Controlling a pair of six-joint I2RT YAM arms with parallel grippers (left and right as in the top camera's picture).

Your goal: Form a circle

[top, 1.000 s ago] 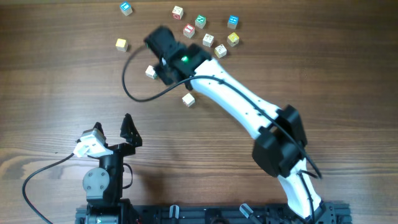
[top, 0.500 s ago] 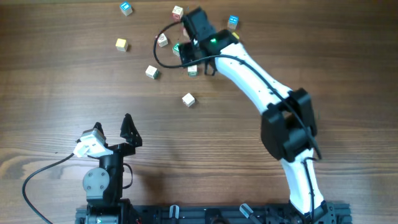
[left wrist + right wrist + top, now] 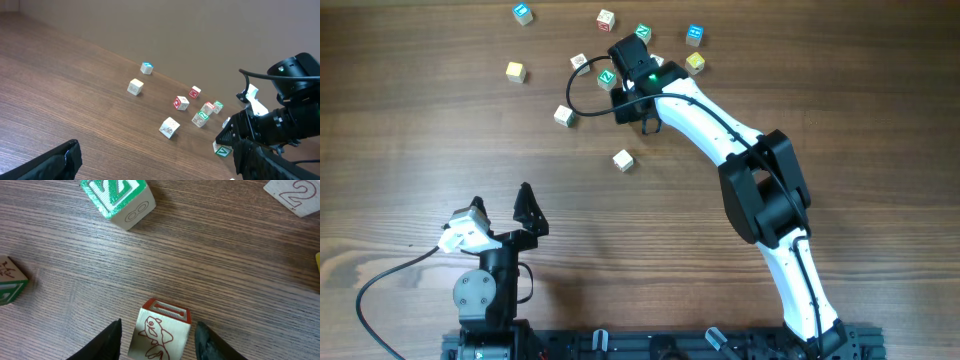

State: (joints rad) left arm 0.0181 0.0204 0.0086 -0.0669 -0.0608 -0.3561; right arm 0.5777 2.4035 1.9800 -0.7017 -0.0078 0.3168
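**A:** Where does the circle [image 3: 201,118] stand?

**B:** It is not closed, by my reading. It is only a loose huddle of small printed cubes in the upper middle of the overhead frame, partly hidden under the right arm's wrist. Strays lie apart from it: a pale cube [image 3: 623,160] below the huddle, a tan cube [image 3: 515,71] to the left, and a blue-topped cube [image 3: 523,13] at the upper left.

**A:** And the grippers?

**B:** The right gripper [image 3: 158,324] stands parted astride a red-fish cube [image 3: 160,332] at the bottom centre of its wrist view. A strip of wood shows between the frame-left finger and the cube, while the other finger is almost touching it, so I judge it is not pinched. A green-marked cube [image 3: 117,197] sits at the upper left of that view, well clear of the fingers. The left gripper [image 3: 500,207], at the lower left of the overhead frame, is spread wide with nothing in it, far from every cube.

**A:** How will that cube handle?

**B:** It looks light and rigid, with flat faces. I would take it across two opposite side faces, low down. It probably slides easily on the wooden table [image 3: 420,150], so an off-centre pinch could twist it or bump its neighbours.

**A:** Any containers?

**B:** None show. Every cube lies directly on the wood.
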